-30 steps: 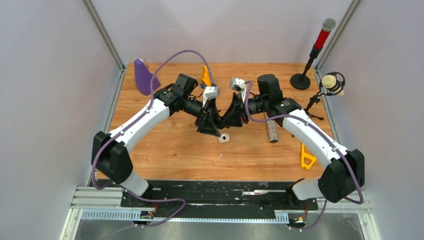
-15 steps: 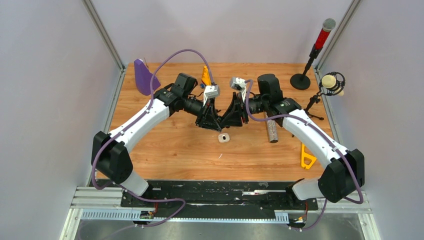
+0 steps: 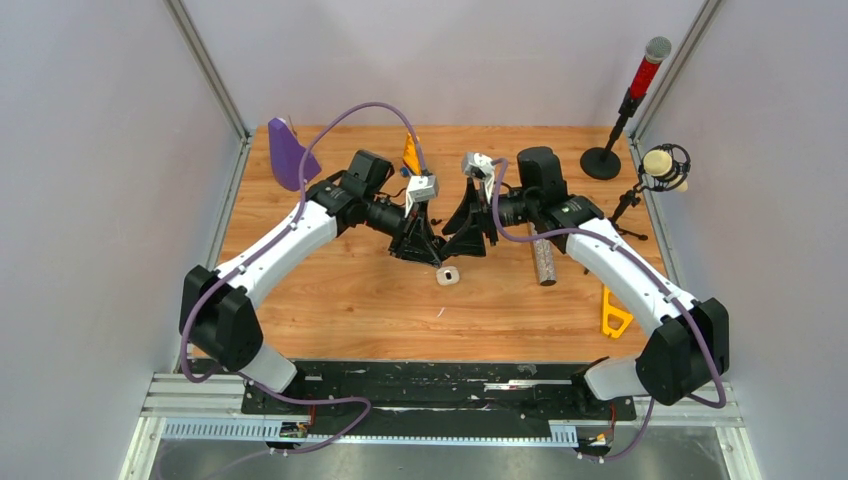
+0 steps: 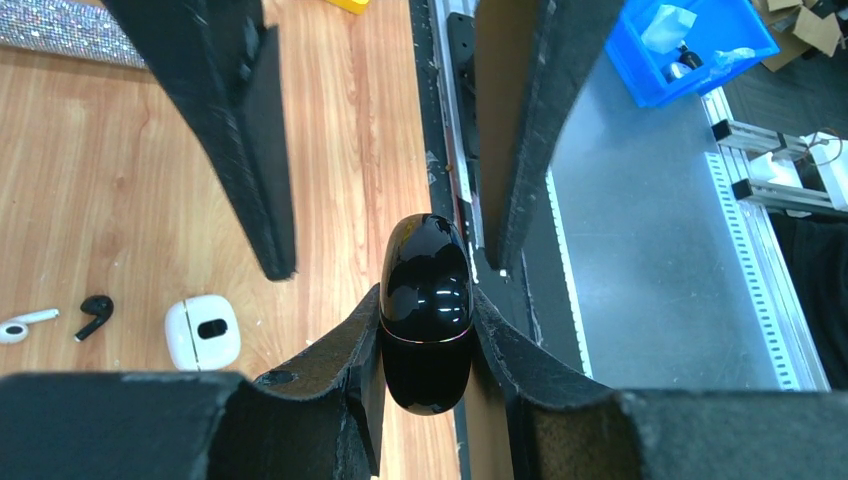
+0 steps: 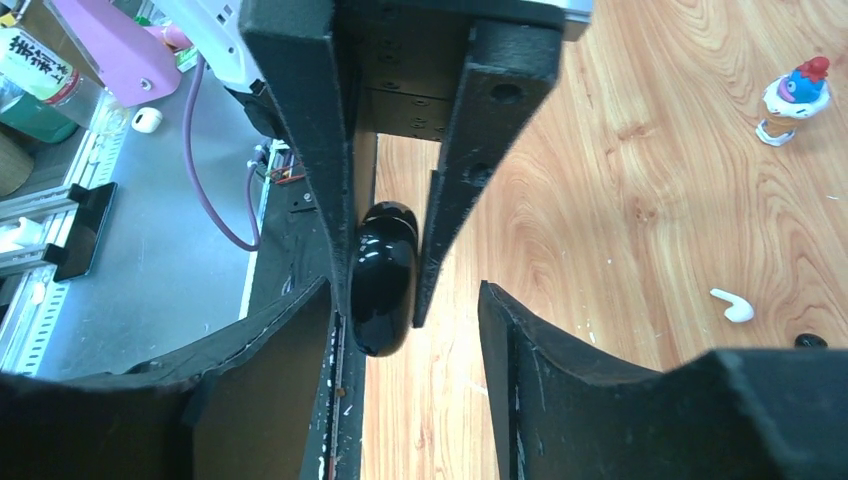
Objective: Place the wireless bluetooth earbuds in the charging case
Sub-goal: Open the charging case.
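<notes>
**Q:** Where is the case, and which of your grippers has it?

**A:** Your left gripper [image 4: 425, 300] is clenched on the glossy black case [image 4: 425, 270], one finger on each side. It holds the case in the air over the middle of the table [image 4: 130, 180]. Your right gripper [image 5: 403, 300] is released: its fingers stand apart on either side of the case, with a gap on each side.

**Q:** Which way does the case point?

**A:** Its long axis runs along the left fingers, and the rounded free end sticks out toward the right gripper. A thin seam crosses it between the fingers, and the lid looks closed.

**Q:** And the earbuds?

**A:** Two white ones and a black one lie flat near the middle of the table, just beside the white case [image 4: 202, 332]. The black earbud [image 4: 95, 315] has its head toward that case and its stem slanting away. One white earbud [image 4: 25, 326] points its stem at the black one.

**Q:** How will they handle?

**A:** Expect all of them to be light, rigid and slippery. Grip the case on its sides, never on the rounded ends. Pinch each earbud across its stem, gently, because it will probably skid or flick away.
</notes>
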